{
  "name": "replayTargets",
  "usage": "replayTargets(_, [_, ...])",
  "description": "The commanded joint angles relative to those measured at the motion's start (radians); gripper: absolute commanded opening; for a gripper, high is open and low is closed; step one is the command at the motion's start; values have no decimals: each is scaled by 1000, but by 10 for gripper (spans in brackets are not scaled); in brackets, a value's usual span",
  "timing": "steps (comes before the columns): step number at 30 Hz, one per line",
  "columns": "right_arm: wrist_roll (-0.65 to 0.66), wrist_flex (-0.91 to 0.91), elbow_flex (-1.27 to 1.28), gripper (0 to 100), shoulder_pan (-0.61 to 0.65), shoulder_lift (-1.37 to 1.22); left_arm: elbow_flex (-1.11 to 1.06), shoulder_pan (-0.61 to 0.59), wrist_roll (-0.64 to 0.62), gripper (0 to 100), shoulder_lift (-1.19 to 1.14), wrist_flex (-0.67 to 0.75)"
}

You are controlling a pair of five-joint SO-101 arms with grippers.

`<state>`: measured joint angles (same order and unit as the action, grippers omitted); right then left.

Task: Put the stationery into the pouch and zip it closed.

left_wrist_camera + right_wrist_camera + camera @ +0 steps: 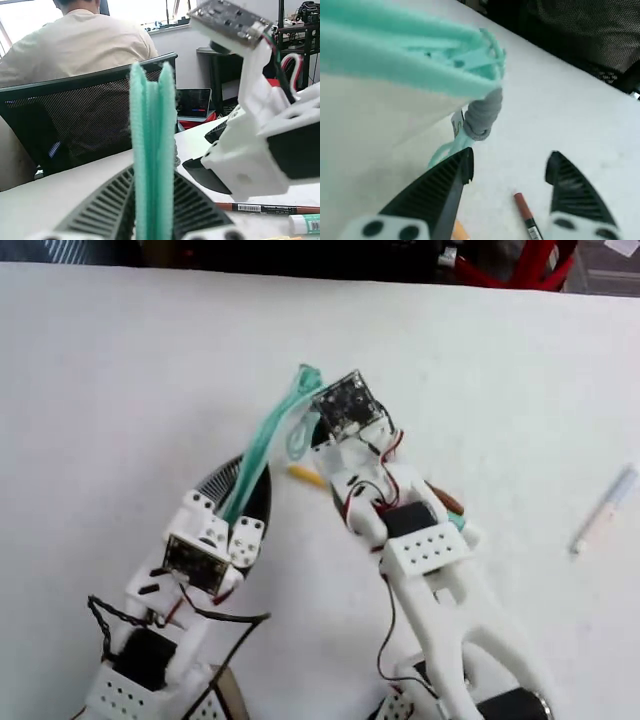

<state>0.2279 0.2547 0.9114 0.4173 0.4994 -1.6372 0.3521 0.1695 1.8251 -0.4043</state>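
Observation:
A teal pouch [268, 432] stands on edge on the white table, seen as a narrow strip in the high view. My left gripper [243, 498] is shut on its near end; in the left wrist view the pouch [150, 130] rises between the black jaws of that gripper [154, 176]. My right gripper [507, 170] is open just short of the pouch's far end [395, 55], where a grey zipper pull [482, 117] hangs. A brown pen [524, 212] lies on the table below the open jaws. A yellow item [305, 475] lies beside the pouch.
A white and blue pen [605, 508] lies far right on the table [120, 390]. The brown pen [270, 207] and a white-green tube [305, 224] lie by the right arm [425, 540]. A black mesh chair [75, 115] stands beyond the table's far edge.

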Motion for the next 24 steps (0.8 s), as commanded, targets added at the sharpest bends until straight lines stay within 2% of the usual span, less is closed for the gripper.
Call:
replayTargets(1, [-112,-27,-109,351,1,-87,0,-15,9,23,-10,-20])
replayTargets(6, [-120,-27,-218,351,22,-223,0,-15,9,23,-10,-20])
replayTargets(16, [-121,-22,-250,351,64,-208,0,-16,9,23,-10,-20])
replayTargets(21, [-123,185,-249,351,93,-120,0,-16,9,23,-10,-20])
replayTargets(24, [-123,200,-249,351,97,-64,0,-16,9,23,-10,-20])
